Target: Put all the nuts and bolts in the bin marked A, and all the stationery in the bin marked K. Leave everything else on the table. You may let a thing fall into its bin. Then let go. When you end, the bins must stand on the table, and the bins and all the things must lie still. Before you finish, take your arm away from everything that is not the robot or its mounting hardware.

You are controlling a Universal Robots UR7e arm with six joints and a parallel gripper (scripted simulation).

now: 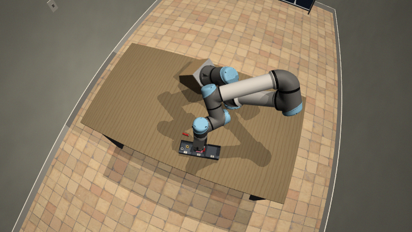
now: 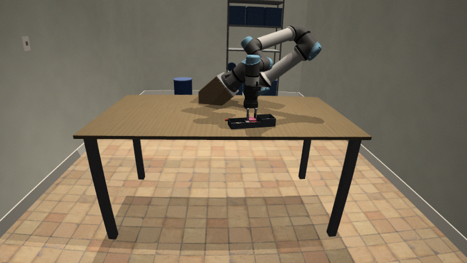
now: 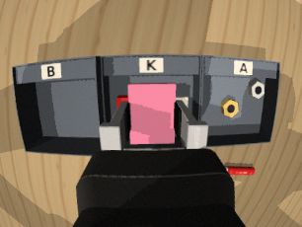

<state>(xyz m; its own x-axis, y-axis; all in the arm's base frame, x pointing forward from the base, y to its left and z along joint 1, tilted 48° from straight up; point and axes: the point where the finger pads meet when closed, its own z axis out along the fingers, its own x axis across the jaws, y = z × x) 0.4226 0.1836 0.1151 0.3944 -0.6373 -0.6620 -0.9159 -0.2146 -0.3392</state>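
A dark tray (image 1: 214, 151) (image 2: 268, 121) with three bins stands near the table's front edge. My gripper (image 3: 152, 113) (image 1: 199, 149) (image 2: 250, 116) is shut on a pink eraser (image 3: 152, 114) (image 2: 251, 119) and holds it just above the middle bin, marked K (image 3: 151, 65). Under the eraser, a red thing (image 3: 118, 102) and a white thing lie in bin K, mostly hidden. The bin marked A (image 3: 243, 68) holds a brass nut (image 3: 230, 108) (image 1: 188, 146) and a silver nut (image 3: 258, 89) (image 1: 182, 148). A small red thing (image 3: 241, 170) (image 1: 185, 133) (image 2: 226, 120) lies on the table behind the tray.
The bin marked B (image 3: 50, 70) holds nothing. A brown wedge-shaped block (image 1: 189, 75) (image 2: 212, 92) carries the arm's base at the back of the table. The tray lies close to the table's front edge (image 1: 172, 164).
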